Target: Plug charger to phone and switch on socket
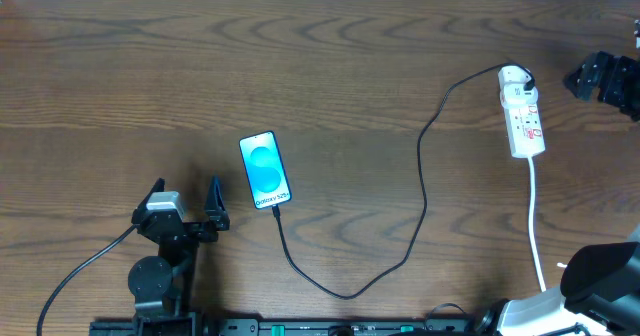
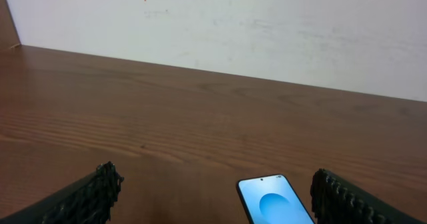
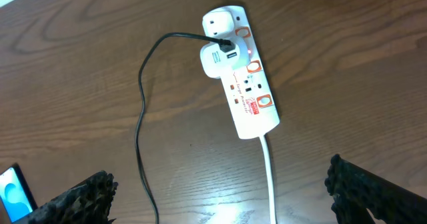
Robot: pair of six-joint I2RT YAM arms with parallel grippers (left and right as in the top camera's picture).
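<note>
Left tool [image 1: 185,192] gapes over the wood-grain table [image 1: 120,76], white wall [image 2: 267,24] beyond.

Looks like a robot lab, not a home. Big brown wood counter [image 1: 300,66] w/ a plain white wall [image 2: 267,31] behind it. Two robot arms at the near edge: left arm [image 1: 155,276], right arm [image 1: 600,276], + a black rail [image 1: 300,328]. A phone [image 1: 265,169] & a socket [image 1: 523,121] lie on the counter.
</note>
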